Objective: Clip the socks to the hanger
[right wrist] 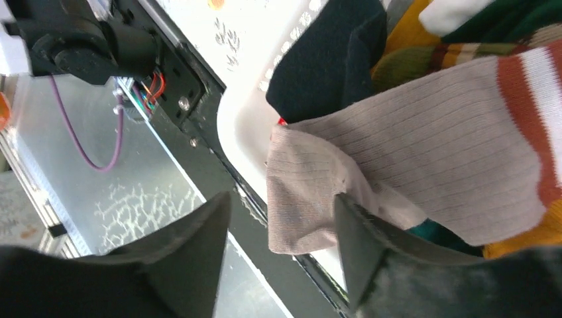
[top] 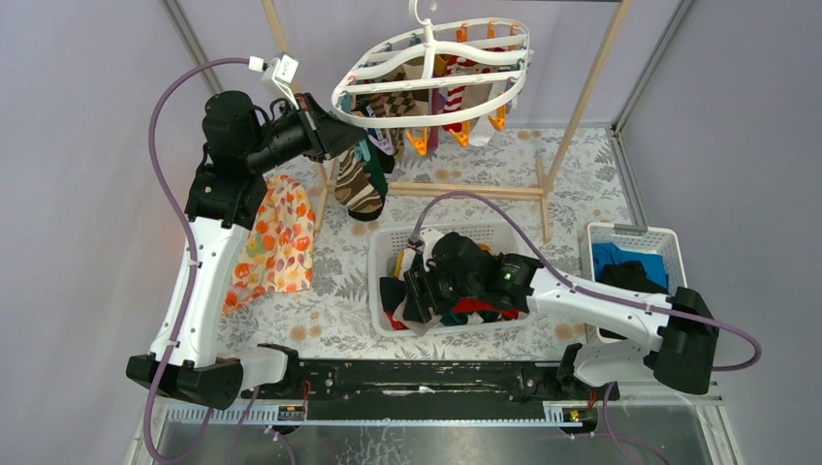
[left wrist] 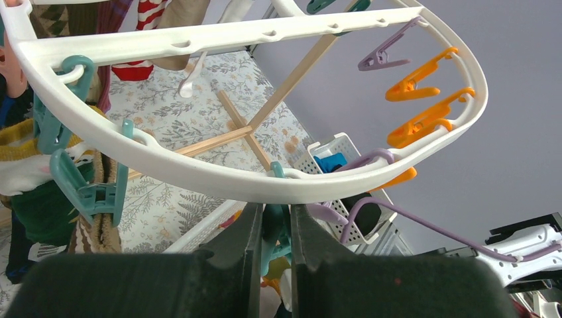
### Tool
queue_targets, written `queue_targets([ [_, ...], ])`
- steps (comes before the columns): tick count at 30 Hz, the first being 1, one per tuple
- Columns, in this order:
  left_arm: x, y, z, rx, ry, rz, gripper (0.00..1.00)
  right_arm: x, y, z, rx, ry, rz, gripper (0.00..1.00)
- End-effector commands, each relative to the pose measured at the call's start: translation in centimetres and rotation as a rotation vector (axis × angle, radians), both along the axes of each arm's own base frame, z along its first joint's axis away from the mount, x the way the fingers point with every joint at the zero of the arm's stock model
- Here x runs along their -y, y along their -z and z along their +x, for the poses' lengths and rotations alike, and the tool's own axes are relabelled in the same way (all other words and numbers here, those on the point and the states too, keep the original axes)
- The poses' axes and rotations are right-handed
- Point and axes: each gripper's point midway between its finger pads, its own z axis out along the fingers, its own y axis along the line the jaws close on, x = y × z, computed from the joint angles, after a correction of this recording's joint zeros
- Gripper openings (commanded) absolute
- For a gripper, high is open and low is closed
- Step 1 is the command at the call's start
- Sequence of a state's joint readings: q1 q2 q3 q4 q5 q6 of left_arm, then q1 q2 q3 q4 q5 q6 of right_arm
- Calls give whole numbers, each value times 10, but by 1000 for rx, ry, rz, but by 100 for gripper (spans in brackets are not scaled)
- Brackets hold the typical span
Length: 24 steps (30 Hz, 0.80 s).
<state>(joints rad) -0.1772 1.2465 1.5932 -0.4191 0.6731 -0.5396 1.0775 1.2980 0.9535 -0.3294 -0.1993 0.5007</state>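
Note:
The white oval hanger point(top: 431, 73) hangs at the back with several socks point(top: 361, 184) clipped along its left and far side. My left gripper point(left wrist: 273, 213) sits just under the hanger's near rim point(left wrist: 219, 177), shut on a teal clip point(left wrist: 277, 232) that dangles from it. Orange clips point(left wrist: 424, 119) and a purple clip point(left wrist: 384, 54) hang free on the right side. Over the white basket point(top: 388, 242) of loose socks, my right gripper point(right wrist: 278, 215) stands open. The cuff of a beige ribbed sock point(right wrist: 411, 152) with rust stripes lies between its fingers, draped over the basket rim point(right wrist: 242, 132).
A pale wooden rack point(top: 582, 107) carries the hanger, its foot bars lying on the floral tablecloth. An orange floral cloth point(top: 276, 237) lies at the left. A second white basket point(top: 630, 232) with blue and black clothes stands at the right. A black rail runs below the basket.

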Motion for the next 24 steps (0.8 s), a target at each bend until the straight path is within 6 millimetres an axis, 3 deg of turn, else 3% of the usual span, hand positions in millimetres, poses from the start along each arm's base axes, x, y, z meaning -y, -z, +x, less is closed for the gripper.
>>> queue_targets([
  [1,1,-12,-8,47,22,4,1,2,-66,28,143,90,134,70],
  [4,2,-11,-7,44,23,4,1,20,-68,53,94,227,201,81],
  [6,2,-13,-8,47,27,-1,1,33,-61,70,48,331,231,82],
  [10,3,-12,-7,42,30,-4,1,56,-27,96,-70,504,254,78],
  [14,3,-13,-8,46,31,-3,1,54,2,101,-176,532,223,77],
  [16,3,-13,-9,46,31,-4,1,49,8,103,-213,526,231,77],
  [24,3,-13,-8,48,33,0,1,27,-2,115,-330,505,439,75],
])
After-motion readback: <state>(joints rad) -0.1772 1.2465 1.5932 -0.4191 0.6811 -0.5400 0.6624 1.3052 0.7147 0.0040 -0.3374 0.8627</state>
